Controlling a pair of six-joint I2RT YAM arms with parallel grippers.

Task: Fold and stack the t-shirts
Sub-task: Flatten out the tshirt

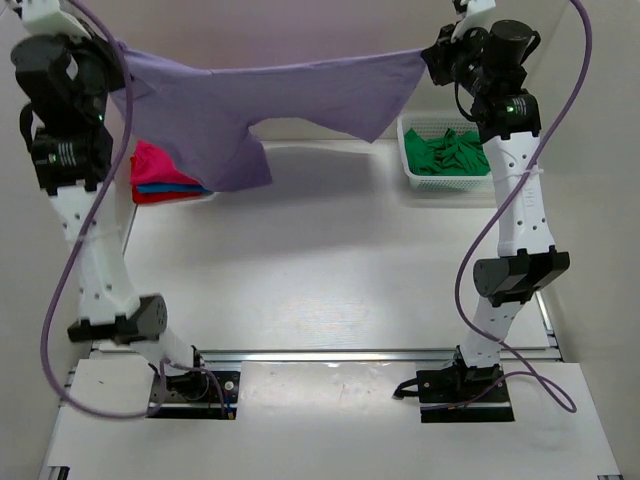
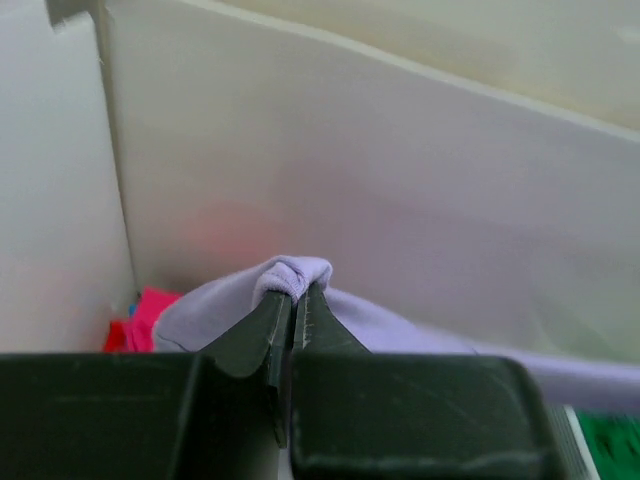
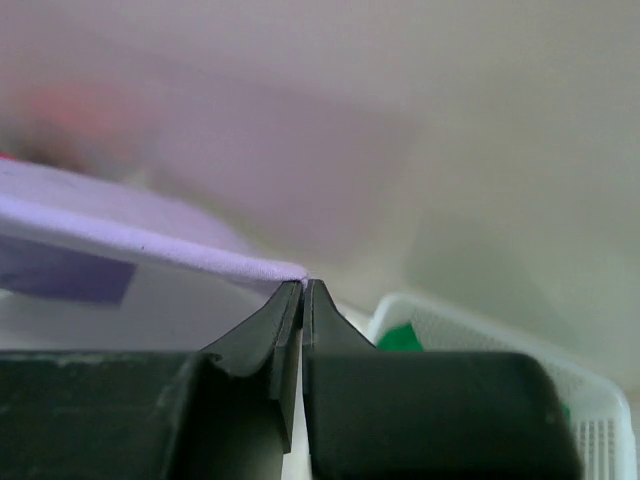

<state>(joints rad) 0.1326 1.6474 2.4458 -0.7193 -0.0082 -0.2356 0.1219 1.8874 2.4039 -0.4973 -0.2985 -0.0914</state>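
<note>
A lilac t-shirt (image 1: 260,100) hangs stretched in the air between both grippers, high over the back of the table. My left gripper (image 1: 118,48) is shut on its left corner, where bunched cloth (image 2: 292,272) shows at the fingertips. My right gripper (image 1: 428,55) is shut on the right corner, whose thin edge (image 3: 150,245) runs off to the left. A green t-shirt (image 1: 447,152) lies crumpled in the white basket (image 1: 412,180) at the back right. Folded magenta, blue and red t-shirts (image 1: 160,175) sit stacked at the back left, partly behind the hanging shirt.
White walls enclose the table on the left, back and right. The basket rim (image 3: 470,322) shows just right of my right fingers. The pink stack (image 2: 148,312) lies below and left of my left fingers. Purple cables loop beside both arms.
</note>
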